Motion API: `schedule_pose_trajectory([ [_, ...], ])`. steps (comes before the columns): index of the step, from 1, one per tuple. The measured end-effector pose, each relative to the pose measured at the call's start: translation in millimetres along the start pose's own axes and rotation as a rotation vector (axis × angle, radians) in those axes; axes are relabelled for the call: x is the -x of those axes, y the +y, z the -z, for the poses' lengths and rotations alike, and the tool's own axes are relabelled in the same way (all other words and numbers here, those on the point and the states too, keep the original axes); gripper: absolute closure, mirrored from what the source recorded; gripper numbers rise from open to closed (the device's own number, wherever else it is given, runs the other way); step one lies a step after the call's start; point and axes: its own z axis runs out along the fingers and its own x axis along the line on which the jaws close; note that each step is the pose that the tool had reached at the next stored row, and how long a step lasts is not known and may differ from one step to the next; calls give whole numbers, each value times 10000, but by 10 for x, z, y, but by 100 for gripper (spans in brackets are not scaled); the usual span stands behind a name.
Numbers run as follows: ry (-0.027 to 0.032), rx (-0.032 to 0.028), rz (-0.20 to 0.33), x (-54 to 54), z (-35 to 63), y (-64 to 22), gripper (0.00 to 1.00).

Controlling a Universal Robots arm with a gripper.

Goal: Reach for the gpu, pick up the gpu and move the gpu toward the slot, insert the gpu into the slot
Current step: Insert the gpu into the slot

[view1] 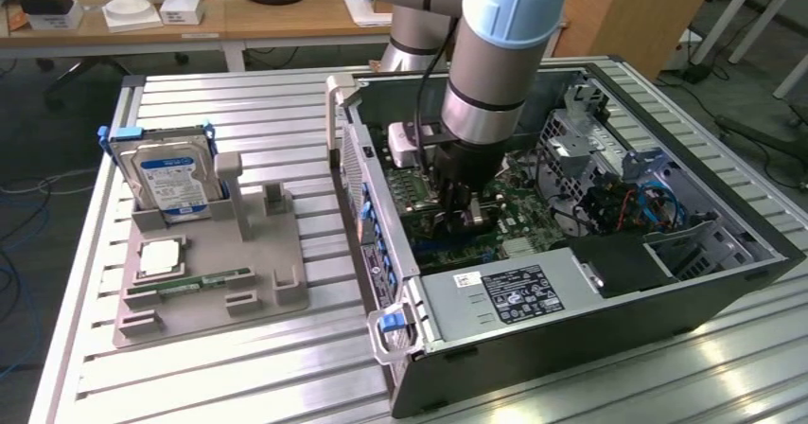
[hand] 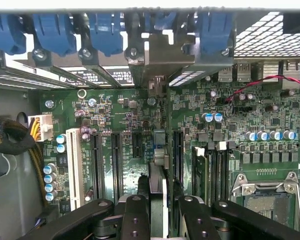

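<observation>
The gripper (hand: 158,200) is closed on the gpu (hand: 159,150), which stands edge-on at frame centre, touching the motherboard (hand: 120,117) among the black slots (hand: 178,150). No writing on the board is legible. Left of frame, a blue-labelled hard drive (view1: 170,173) stands in a grey holder (view1: 208,291); its text is unreadable.

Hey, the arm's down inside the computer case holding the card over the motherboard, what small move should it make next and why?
Probably a slow, straight push toward the motherboard. The gripper is shut on the gpu, which stands edge-on in line with a slot, its bracket at the case's rear openings. I cannot tell whether it is fully seated.
</observation>
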Motion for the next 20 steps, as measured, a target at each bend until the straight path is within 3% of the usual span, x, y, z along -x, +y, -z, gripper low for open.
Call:
schedule_pose_trajectory([
  [11, -32, -15, -1, 5, 18, -2, 73],
  [20, -9, -4, -1, -1, 27, -1, 73],
])
